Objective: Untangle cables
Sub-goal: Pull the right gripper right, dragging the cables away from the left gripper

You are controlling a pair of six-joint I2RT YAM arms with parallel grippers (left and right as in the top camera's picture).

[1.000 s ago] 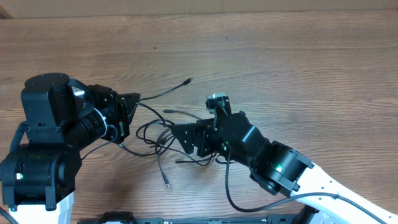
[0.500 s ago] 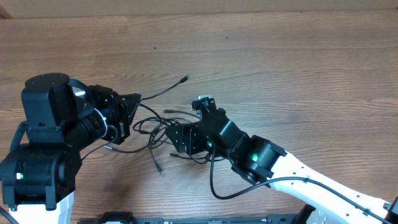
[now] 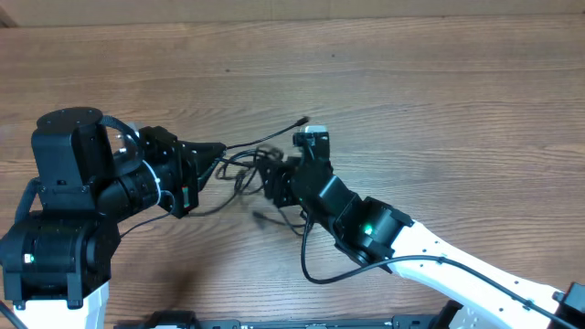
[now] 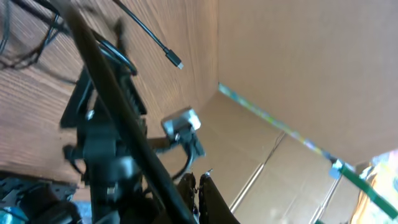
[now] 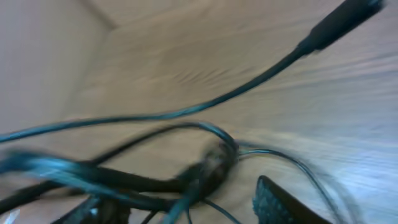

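Cables (image 3: 249, 164) lie in a loose black tangle near ctr of the wood counter (image 3: 439, 91), btwn the two arms. Left claw (image 3: 218, 152) reaches in from the left w/ jaws together, pinched on one strand at the tangle's left edge. In the left wrist view that strand shows as a thick blurred line running from the fingers (image 4: 211, 199) up to top left. One cord leaves the tangle up and to the right, w/ its plug (image 3: 303, 120) just above the camera (image 3: 313, 139) on the right arm's wrist. Right claw (image 3: 274, 183) sits on the tangle's right side, jaws apart w/ strands in the gap. The right wrist view is blurred, but a bunch of the cables (image 5: 205, 168) lies just left of one finger (image 5: 277, 199), not clamped.
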